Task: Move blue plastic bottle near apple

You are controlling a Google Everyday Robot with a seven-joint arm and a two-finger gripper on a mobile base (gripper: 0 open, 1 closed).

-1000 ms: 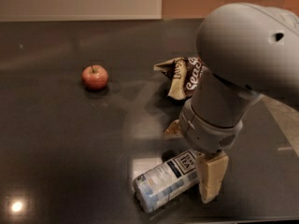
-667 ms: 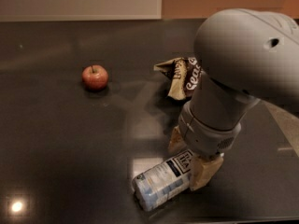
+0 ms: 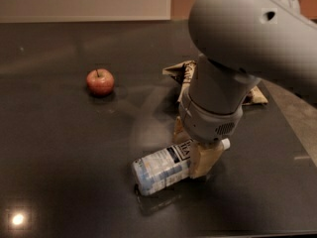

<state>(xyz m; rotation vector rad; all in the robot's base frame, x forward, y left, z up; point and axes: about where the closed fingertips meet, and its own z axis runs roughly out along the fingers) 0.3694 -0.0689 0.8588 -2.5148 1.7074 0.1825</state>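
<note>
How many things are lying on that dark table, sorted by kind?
Apple: 1
Plastic bottle: 1, held on its side, with the robot's tool down at its cap end
Snack bag: 1, partly hidden behind the arm
Total: 3 things on the table

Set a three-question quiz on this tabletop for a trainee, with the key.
1. True or false: the blue plastic bottle stands upright on the table.
2. Fill in: in the camera view, the apple lies farther back and to the ____ of the bottle.
3. Where is the gripper? A) over the apple B) down at the bottle's cap end C) raised high above the table

Key: 1 false, it is held on its side; 2 left; 3 B.
</note>
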